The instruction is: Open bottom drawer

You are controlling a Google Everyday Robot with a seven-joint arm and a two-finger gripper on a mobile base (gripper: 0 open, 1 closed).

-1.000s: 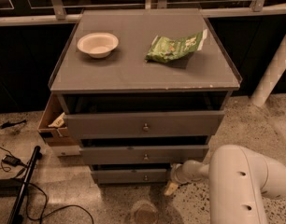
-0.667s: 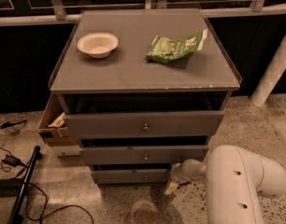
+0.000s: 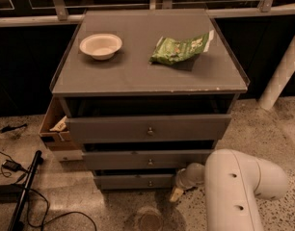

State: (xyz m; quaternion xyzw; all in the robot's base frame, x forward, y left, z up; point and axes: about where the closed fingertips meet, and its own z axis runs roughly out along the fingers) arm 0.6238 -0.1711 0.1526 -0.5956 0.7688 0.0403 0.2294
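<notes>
hand (image 3: 177, 193) right of bottom drawer (image 3: 133, 181) | grip cannot tell | bowl (image 3: 100, 45), green bag (image 3: 181, 49) on top | box (image 3: 53, 127) left

Dim amber light over low-right pincer (image 3: 176, 195)

Slim grey bottom drawer (image 3: 133, 181), claw (image 3: 177, 194) beside

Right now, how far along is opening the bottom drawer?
Done: the tool is down at floor level beside the bottom drawer. In hand: it sits right of the knob, not visibly on it. Left: take the knob and pull; the drawer front does not look drawn out.
</notes>
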